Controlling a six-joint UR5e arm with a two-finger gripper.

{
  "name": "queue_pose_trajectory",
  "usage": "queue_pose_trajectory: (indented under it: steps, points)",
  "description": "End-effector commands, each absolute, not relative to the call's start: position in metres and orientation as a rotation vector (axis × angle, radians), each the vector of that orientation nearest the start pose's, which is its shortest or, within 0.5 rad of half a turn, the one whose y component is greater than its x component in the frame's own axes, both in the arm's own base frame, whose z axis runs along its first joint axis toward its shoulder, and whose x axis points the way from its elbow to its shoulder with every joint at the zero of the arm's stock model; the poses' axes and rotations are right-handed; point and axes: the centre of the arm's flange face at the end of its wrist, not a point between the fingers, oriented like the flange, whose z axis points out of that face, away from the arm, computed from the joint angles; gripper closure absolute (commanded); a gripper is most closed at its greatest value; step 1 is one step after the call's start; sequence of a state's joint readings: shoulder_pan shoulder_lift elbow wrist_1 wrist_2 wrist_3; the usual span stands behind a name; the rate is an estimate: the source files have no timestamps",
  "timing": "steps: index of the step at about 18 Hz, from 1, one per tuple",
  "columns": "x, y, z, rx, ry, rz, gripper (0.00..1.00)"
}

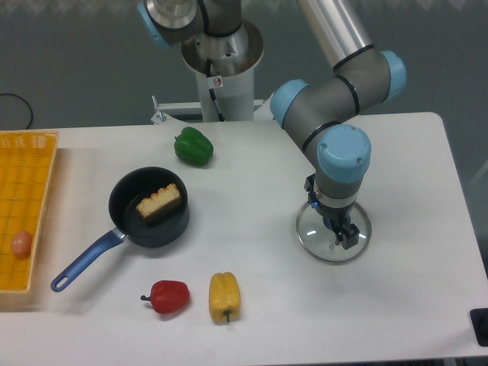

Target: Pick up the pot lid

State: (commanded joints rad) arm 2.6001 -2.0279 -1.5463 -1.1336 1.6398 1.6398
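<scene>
Well apart from the round black pan [126,197]: smooth, glassy, round pot lid [314,242], thin rim, beneath end effector [340,232]; the gripper is open.

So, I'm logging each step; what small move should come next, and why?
Probably a gentle closing of the gripper: its fingertips appear over the middle of the lid, which looks flat, though their height is hard to judge.
</scene>
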Motion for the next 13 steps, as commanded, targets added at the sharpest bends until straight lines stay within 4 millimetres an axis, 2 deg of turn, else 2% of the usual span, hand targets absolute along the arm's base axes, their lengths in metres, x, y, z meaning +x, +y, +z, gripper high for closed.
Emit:
queue_pose_trajectory:
  steps: [8,13]
  points:
    - [-0.4848,0.4391,0.2771,-3.059,0.958,0.043,0.0]
    - [-0.4876,0.4433,0.2833,-3.045,0.918,0.061,0.0]
